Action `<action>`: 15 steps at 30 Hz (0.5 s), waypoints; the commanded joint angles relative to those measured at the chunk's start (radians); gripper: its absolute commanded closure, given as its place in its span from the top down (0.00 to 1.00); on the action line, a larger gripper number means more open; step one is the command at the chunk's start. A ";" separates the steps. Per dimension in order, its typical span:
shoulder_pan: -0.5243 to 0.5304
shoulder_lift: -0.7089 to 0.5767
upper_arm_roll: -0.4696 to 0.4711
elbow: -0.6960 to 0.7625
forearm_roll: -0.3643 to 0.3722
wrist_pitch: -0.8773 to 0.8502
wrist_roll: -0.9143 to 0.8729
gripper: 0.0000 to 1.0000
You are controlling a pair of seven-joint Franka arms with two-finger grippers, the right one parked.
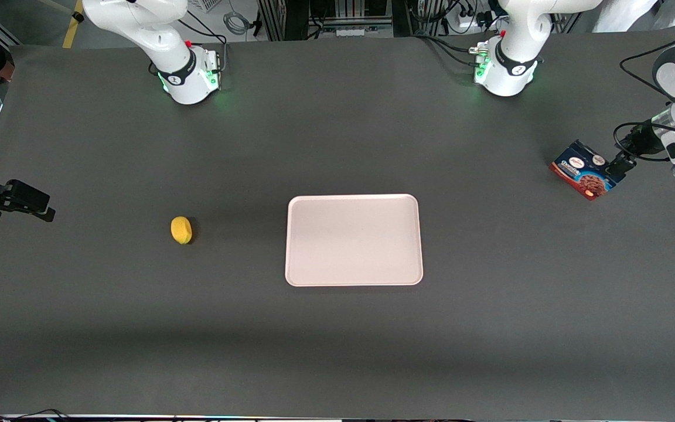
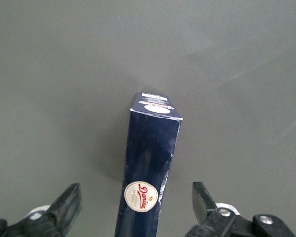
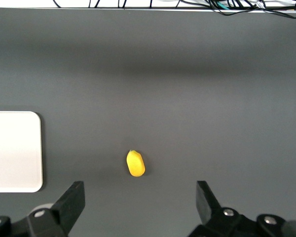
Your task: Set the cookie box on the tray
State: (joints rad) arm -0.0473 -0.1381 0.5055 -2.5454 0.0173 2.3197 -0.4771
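Cardboard is what you are dealing with: the cookie box (image 2: 150, 168) reads as a light, thin carton, stiff along its edges but easy to dent on its broad faces (one navy side already shows a crease in the left wrist view), and its glossy print looks a little slippery. I judge the best hold to be across the thin dimension, pads on the two broad faces near the middle, with modest force.

Nearest the front camera, at the centre of the frame, lies the tray (image 1: 354, 280), with nothing on it. The small yellow lump (image 1: 181, 230) sits at centre left, toward the parked arm's end.

Farther back, at the right edge of the front view, the cookie box (image 1: 582, 170) rests on the table (image 1: 337, 340), well apart from the tray. Its long axis runs diagonally, from upper left down to lower right in that view, picture side tilted toward the camera.

The gripper (image 2: 138, 205) is at the box, fingers (image 2: 68, 201) spread wide, one on each side, neither touching the carton.
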 commanded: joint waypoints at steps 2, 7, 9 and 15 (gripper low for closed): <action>-0.002 0.041 0.002 -0.010 -0.048 0.052 0.021 1.00; -0.009 0.054 0.002 -0.033 -0.072 0.096 0.023 1.00; -0.016 0.055 0.001 -0.033 -0.092 0.095 0.023 1.00; -0.023 0.087 -0.002 -0.035 -0.117 0.125 0.025 1.00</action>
State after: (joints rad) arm -0.0553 -0.0727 0.5018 -2.5704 -0.0665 2.4004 -0.4677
